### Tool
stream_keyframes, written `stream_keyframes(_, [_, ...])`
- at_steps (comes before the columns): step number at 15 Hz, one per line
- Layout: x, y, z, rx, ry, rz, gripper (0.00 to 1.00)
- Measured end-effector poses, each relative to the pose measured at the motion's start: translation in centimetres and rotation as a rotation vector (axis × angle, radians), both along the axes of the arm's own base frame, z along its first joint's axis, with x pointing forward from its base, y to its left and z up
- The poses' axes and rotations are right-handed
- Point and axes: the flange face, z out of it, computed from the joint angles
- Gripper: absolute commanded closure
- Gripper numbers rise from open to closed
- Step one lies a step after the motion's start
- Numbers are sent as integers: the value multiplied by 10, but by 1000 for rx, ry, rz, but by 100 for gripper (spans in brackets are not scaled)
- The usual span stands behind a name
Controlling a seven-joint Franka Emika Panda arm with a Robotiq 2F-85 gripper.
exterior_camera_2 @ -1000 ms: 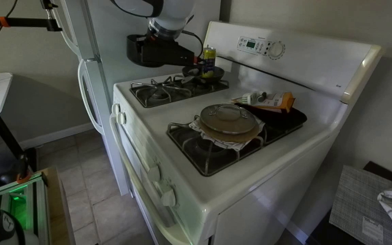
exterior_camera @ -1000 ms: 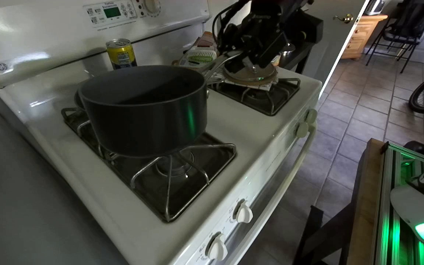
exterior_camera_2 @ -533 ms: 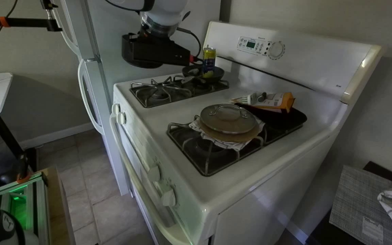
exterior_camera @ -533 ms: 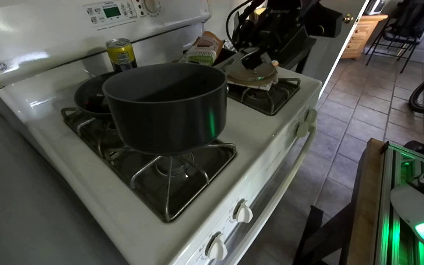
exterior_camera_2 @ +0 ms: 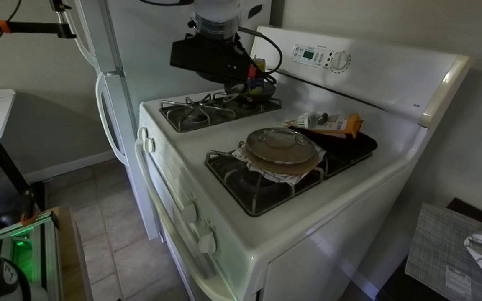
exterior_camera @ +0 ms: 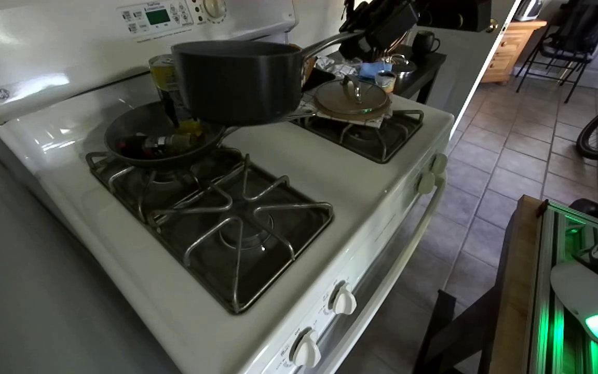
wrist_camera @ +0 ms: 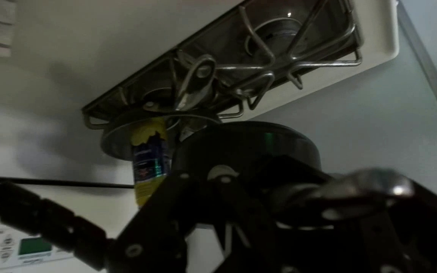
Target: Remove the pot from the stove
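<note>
The dark grey pot (exterior_camera: 242, 85) hangs in the air above the stove (exterior_camera: 299, 156). In an exterior view it looks nearly level, with its long handle (exterior_camera: 327, 45) reaching to my gripper (exterior_camera: 364, 39). In the wrist view the pot (wrist_camera: 241, 146) is beyond the fingers, and the handle (wrist_camera: 359, 193) runs between them. My gripper (wrist_camera: 241, 189) is dark there and appears shut on the handle. In an exterior view the gripper (exterior_camera_2: 241, 69) covers most of the pot. The stove also shows there (exterior_camera_2: 191, 154) and in the wrist view (wrist_camera: 51, 49).
A black frying pan (exterior_camera: 138, 122) sits on the rear burner, below and beside the pot. A yellow can (wrist_camera: 148, 161) stands at that pan, close to the pot. A glass-lidded flat pan (exterior_camera_2: 280, 146) rests on cloth on a front burner. A food packet (exterior_camera_2: 337, 125) lies behind it.
The pot has risen clearly above the burner grate, uncovering the frying pan in an exterior view. The gripper and pot have also shifted toward the rear panel, after first moving away from it.
</note>
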Motion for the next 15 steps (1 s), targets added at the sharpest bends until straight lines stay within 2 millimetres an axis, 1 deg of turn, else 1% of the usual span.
stream_keyframes(2, [-4, -19, 8, 10, 9, -101, 98])
stream_keyframes(4, [-8, -39, 12, 11, 33, -212, 98])
stream_keyframes(7, [-10, -66, 7, 18, 68, -379, 98])
stream_keyframes(8, [-10, -73, 5, 23, 77, -434, 90])
stream_keyframes(10, [-10, -77, -3, 15, 92, -445, 90])
stream_keyframes(11, [-9, -77, -6, 13, 99, -442, 98])
stream_keyframes(13, [-8, -74, -11, 10, 110, -435, 98])
stream_keyframes(15, [-5, -74, -20, 9, 134, -476, 98])
